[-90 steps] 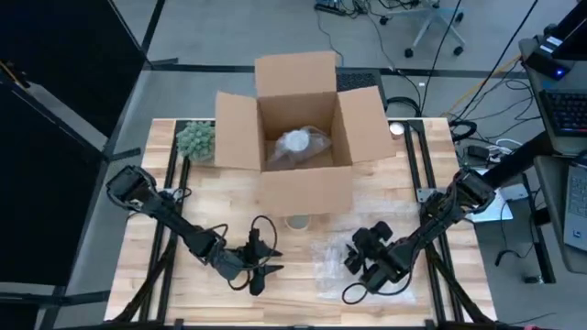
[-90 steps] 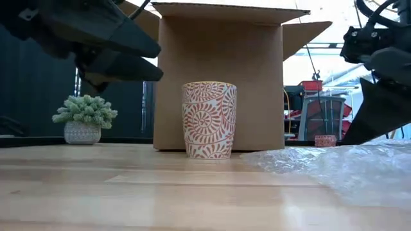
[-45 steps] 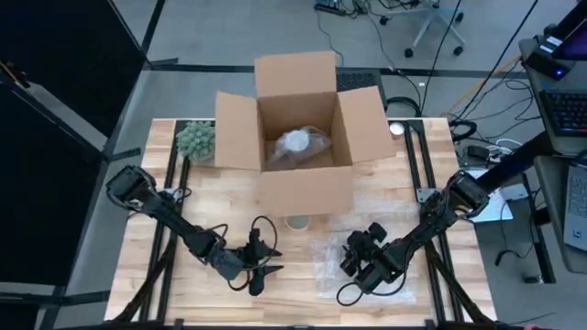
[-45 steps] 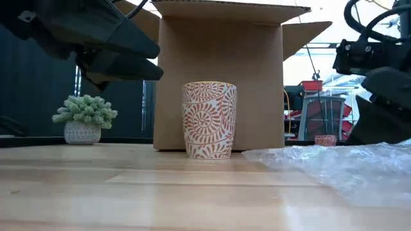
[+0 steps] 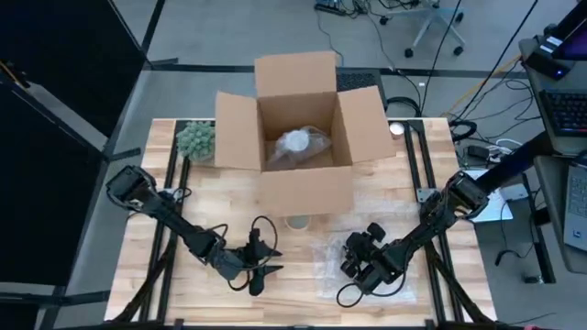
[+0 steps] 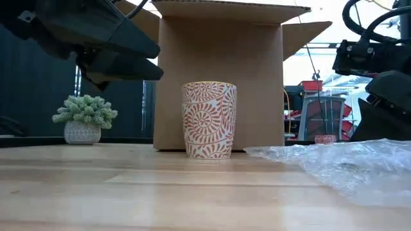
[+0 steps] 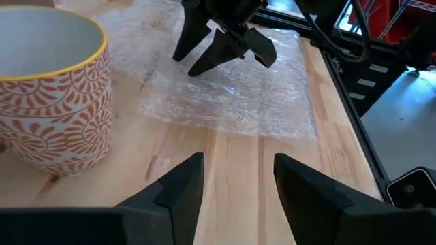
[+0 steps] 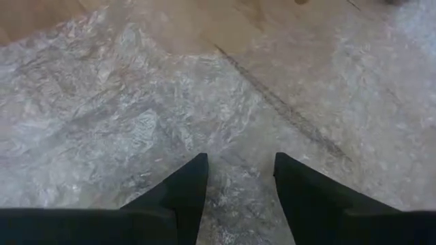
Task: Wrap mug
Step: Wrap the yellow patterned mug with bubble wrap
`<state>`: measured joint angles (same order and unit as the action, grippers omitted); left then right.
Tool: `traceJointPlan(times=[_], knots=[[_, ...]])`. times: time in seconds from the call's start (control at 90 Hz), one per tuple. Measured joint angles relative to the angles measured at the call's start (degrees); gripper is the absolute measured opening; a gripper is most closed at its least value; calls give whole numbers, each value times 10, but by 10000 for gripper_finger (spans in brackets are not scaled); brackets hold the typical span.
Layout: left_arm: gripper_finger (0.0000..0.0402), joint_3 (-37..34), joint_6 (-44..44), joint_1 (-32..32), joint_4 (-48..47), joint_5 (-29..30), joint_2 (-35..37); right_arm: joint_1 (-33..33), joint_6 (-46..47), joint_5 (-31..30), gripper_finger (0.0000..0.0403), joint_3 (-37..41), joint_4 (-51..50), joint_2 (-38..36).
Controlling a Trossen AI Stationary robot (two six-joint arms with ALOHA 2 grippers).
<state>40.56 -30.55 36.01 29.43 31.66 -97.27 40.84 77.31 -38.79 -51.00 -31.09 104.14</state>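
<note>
The mug, white with an orange swirl pattern, stands upright on its base on the wooden table just in front of the cardboard box; it also shows in the left wrist view. To its right a sheet of bubble wrap lies flat on the table. My right gripper is open, pointing down over the wrap's middle. My left gripper is open and holds nothing, above the table, near and to the left of the mug. My right gripper stands with its open fingertips pointing down at the surface of the bubble wrap, near the sheet's middle. I cannot tell whether the tips touch the wrap. The sheet lies flat on the table.
The open box holds a bundle wrapped in clear film. A small green plant in a pot stands at the box's left. Bare wood lies between the mug and the table's near edge.
My right gripper has moved a little toward the table's left edge and down toward the bubble wrap, staying open. The mug and my left gripper have kept still.
</note>
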Motion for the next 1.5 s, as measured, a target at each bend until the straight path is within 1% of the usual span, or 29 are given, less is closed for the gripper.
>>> traceJointPlan(times=[0.311, 0.378, 0.467, 0.644, 0.689, 0.722, 0.944, 1.022, 1.089, 1.178, 1.5], knots=[[167, 0, 0, 0, -1, 0, 0, 0, -2, 2, 155, 0, 0, 0], [167, 0, 0, 0, -1, 0, 0, 0, -2, 6, 148, 0, 0, 0], [167, 0, 0, 0, -1, 0, 0, 0, 0, 11, 116, -1, 3, 0], [167, 0, 0, 0, 0, 0, 0, 0, -7, 14, 22, -1, 3, 0], [167, 0, 0, 0, 0, 0, 0, 0, -12, 14, 9, -1, 2, 0], [167, 0, 0, 0, 0, 0, 0, 0, -16, 15, 6, -3, -2, 0], [167, 0, -2, 0, 0, 0, 0, 0, -19, 38, 12, -65, -107, 1], [167, 0, -2, 0, 0, 0, 0, 0, -8, 28, 13, -77, -115, 1], [167, 0, -2, 0, 0, -3, 0, 0, 5, 19, 22, -82, -108, 1], [167, 0, -2, 0, 0, -11, 0, -3, 4, 17, 47, -83, -101, 1], [167, 0, -4, 0, 0, -14, 0, -15, -3, 16, 164, -82, -90, 1]])
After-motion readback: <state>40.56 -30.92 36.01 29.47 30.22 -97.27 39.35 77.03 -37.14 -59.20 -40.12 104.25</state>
